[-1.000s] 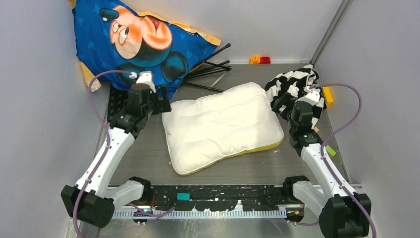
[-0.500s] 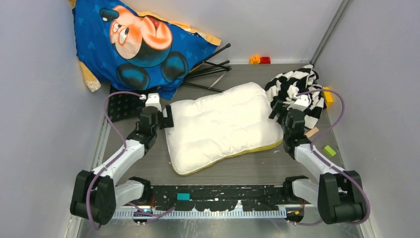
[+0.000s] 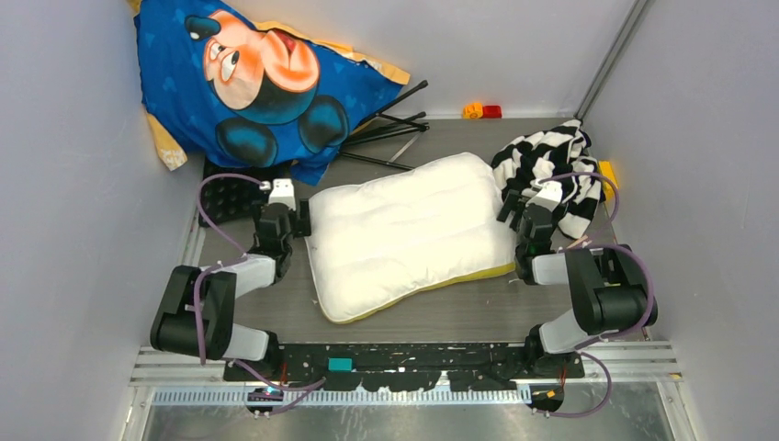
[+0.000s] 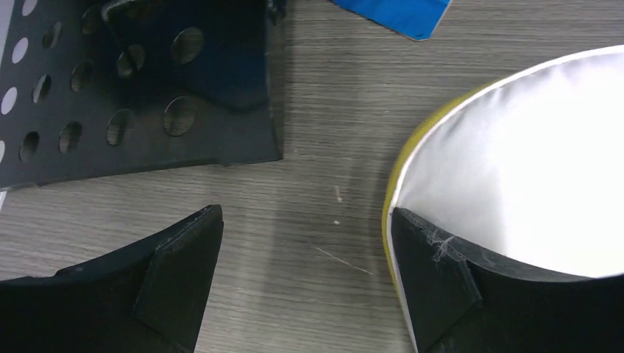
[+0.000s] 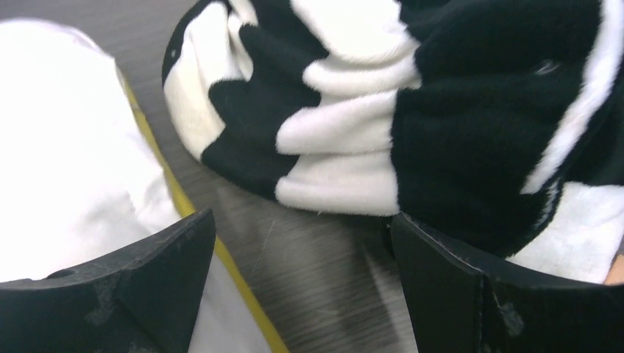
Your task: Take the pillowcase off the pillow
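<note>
Pillowcase job apparently done: I am holding my left gripper (image 4: pixel 305 239) and right gripper (image 5: pixel 302 239) wide open and empty on either side of the bare pillow (image 3: pixel 409 234), which is lying on the table (image 3: pixel 294 308). The striped pillowcase (image 3: pixel 551 161) is lying heaped just beside the pillow's far right corner.

Top camera looks down; close wrist cameras share pillow (image 3: pixel 404 234).

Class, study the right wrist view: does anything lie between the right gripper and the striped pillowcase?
Nothing visible does. The right gripper, jaws open, faces the pillowcase directly across bare table; the pillow lies off to one side, by one finger.
</note>
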Controlling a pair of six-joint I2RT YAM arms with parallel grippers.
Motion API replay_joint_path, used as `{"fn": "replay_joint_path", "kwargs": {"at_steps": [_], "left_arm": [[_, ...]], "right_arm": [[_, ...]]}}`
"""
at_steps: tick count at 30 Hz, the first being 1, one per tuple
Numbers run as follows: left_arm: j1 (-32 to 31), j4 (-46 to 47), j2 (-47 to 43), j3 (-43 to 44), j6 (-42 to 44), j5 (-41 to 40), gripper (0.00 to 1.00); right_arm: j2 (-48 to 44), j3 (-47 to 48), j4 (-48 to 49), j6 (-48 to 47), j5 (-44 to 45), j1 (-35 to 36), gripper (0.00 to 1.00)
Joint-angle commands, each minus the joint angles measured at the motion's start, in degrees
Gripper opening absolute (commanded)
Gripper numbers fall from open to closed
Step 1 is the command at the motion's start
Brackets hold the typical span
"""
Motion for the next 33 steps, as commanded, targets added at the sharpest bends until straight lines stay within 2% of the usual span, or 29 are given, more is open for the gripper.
{"fn": "replay_joint_path", "kwargs": {"at_steps": [1, 3, 6, 8, 10, 11, 12, 33], "left_arm": [[1.6, 12.9, 1.8, -2.2, 4.7, 2.0, 0.86], [3.1, 19.3, 4.9, -4.1, 4.1, 3.0, 0.88], [4.5, 30.2, 11.1, -6.1, 3.8, 3.1, 0.89], [4.8, 23.4, 8.8, -4.8, 1.9, 3.8, 0.89], [5.1, 26.8, 10.1, -5.6, 2.2, 4.2, 0.88], [5.1, 28.2, 10.3, -5.8, 2.4, 4.0, 0.98], [5.1, 26.1, 9.8, -5.5, 2.2, 4.6, 0.99], [5.0, 25.9, 9.9, -5.2, 3.1, 6.6, 1.00]], "right_arm": [[3.6, -1.3, 9.6, -0.7, 0.4, -1.8, 0.94], [2.5, -0.6, 6.2, 0.0, 0.1, -1.9, 0.93], [2.6, -0.8, 6.8, -0.2, 0.2, -2.0, 0.92], [3.2, -1.1, 8.5, -0.4, 0.2, -2.0, 0.93], [2.8, -1.0, 7.5, -0.3, 0.3, -2.0, 0.93], [2.9, -1.0, 7.8, -0.2, 0.2, -2.0, 0.93], [3.1, -1.1, 8.6, -0.3, 0.2, -2.0, 0.93], [3.0, -1.1, 8.3, -0.3, 0.2, -2.0, 0.94]]}}
